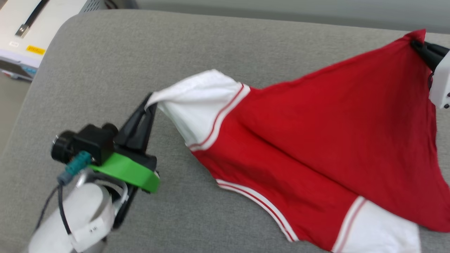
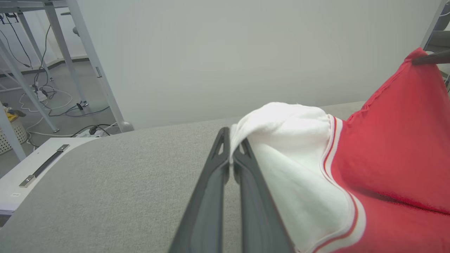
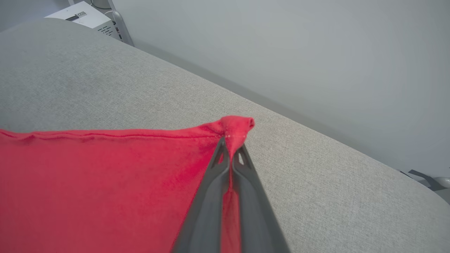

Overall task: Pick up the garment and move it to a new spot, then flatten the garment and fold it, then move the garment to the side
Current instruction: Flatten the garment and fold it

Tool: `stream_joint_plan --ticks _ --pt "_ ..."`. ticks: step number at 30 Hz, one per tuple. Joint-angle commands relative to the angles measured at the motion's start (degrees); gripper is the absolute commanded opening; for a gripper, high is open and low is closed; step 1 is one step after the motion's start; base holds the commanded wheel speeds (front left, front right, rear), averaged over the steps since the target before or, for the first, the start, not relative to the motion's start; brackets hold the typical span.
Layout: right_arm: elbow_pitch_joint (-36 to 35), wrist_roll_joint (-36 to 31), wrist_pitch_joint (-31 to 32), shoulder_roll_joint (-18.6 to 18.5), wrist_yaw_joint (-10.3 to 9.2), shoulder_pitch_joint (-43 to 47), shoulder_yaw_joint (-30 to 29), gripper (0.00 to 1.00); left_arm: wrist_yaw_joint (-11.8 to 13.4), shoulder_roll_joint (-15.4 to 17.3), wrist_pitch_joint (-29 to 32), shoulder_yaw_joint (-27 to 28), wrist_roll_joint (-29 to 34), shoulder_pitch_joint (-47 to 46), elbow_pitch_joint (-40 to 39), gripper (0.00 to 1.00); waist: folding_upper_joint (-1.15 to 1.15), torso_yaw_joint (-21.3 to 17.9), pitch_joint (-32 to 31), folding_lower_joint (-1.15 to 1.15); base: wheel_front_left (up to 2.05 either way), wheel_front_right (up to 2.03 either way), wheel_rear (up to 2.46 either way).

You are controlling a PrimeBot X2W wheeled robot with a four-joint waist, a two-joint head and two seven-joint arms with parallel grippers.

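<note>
Garment [image 1: 316,140] hangs strung between both hands, long axis running from lower left to upper right in the head view. Left hand [image 1: 152,100] is clamped on the tip of one white sleeve [image 1: 197,102], fingers pressed together with cloth between them. Right hand [image 1: 416,44] is pinched on a red corner at the far right, raised so the cloth tents up toward it. The middle and near part sag onto the surface [image 1: 105,70]. The striped collar [image 1: 256,200] and the other sleeve [image 1: 379,228] lie flat at the lower right. Neither hand is nearer, as both are already on the cloth at opposite ends. Likely step is carrying or spreading. The hands probably need to move together along or across that axis to keep tension, otherwise the sagging part will drag and bunch. The surface is grey, fabric-covered, with a rounded corner and bare room to the left and behind the garment. A white cabinet [image 1: 24,31] stands past the far-left corner. The left wrist view shows a plain pale wall [image 2: 211,52], metal frame legs [image 2: 95,66] and loose cables [image 2: 45,95] on the floor.
</note>
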Motion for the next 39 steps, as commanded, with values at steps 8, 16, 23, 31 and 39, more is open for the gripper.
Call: stream_joint_plan --ticks 8,16,23,31,39 --pt "-4.86 -0.92 -9.1 -0.59 -0.08 0.71 -4.35 0.0 -1.2 3.61 3.41 2.8 2.18 -12.02 -2.87 0.0 0.0 -5.97 -5.49 0.0 0.0 0.0 0.0" --pt "-9.23 -2.51 -10.02 0.53 -0.08 0.13 -12.04 0.0 -4.46 4.11 6.82 3.73 3.31 -25.66 -1.81 0.0 0.0 -7.77 -6.26 0.0 0.0 0.0 0.0" --pt "-11.34 -5.4 -6.94 2.51 -0.08 -2.2 -16.59 0.0 -7.97 1.71 8.37 2.62 3.94 -36.88 2.85 0.0 0.0 -8.4 -3.94 0.0 0.0 0.0 0.0" --pt "-7.86 -10.21 -3.89 6.06 -0.08 -11.48 -19.44 0.0 -11.19 -1.78 9.0 2.01 4.83 -52.02 11.85 0.0 0.0 -8.5 3.01 0.0 0.0 0.0 0.0" --pt "0.74 -15.44 -3.92 9.76 -0.08 -28.13 -19.25 0.0 -13.37 -3.32 9.89 0.23 7.87 -70.59 20.89 0.0 0.0 -8.88 11.92 0.0 0.0 0.0 0.0"
